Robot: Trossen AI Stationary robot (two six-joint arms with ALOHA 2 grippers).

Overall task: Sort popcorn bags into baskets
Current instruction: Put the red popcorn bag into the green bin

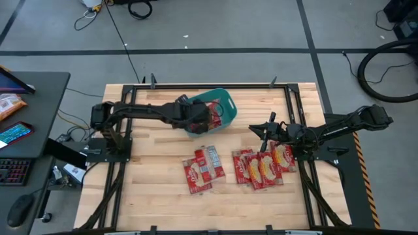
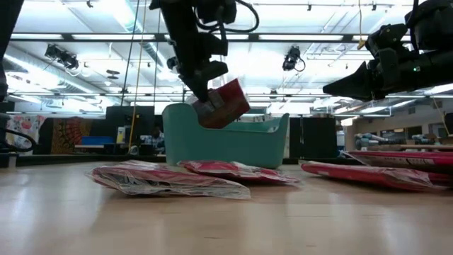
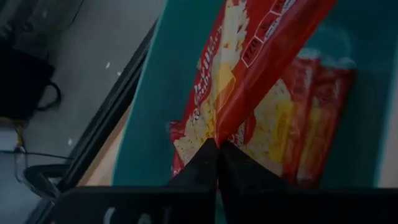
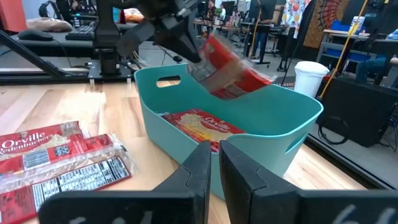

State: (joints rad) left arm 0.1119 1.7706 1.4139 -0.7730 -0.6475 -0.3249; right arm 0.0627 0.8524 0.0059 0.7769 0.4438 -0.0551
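My left gripper (image 1: 200,119) is shut on a red popcorn bag (image 2: 225,103) held over the teal basket (image 1: 225,104), which stands near the table's far edge. At least one more red bag (image 4: 202,122) lies flat on the basket's bottom. Two bags (image 1: 204,168) lie on the table near the middle, and several overlapping ones (image 1: 264,166) lie to their right. My right gripper (image 1: 255,129) hovers shut and empty above the table, right of the basket, pointing at it, with the right pile just on its near side. My left gripper pinches the red bag by one edge (image 3: 214,134) between its two fingers. The fingers slant down from the table's left. The bag is lifted clear and hangs tilted below the fingers (image 2: 202,83), above the basket's open top (image 4: 230,70).
Black frame rails run along the table's far, left and right edges (image 1: 290,111). Bare wood lies along the near edge and left of the two middle bags (image 1: 157,176). A desk with a keyboard and a phone stands beyond the table's left side (image 1: 26,130).
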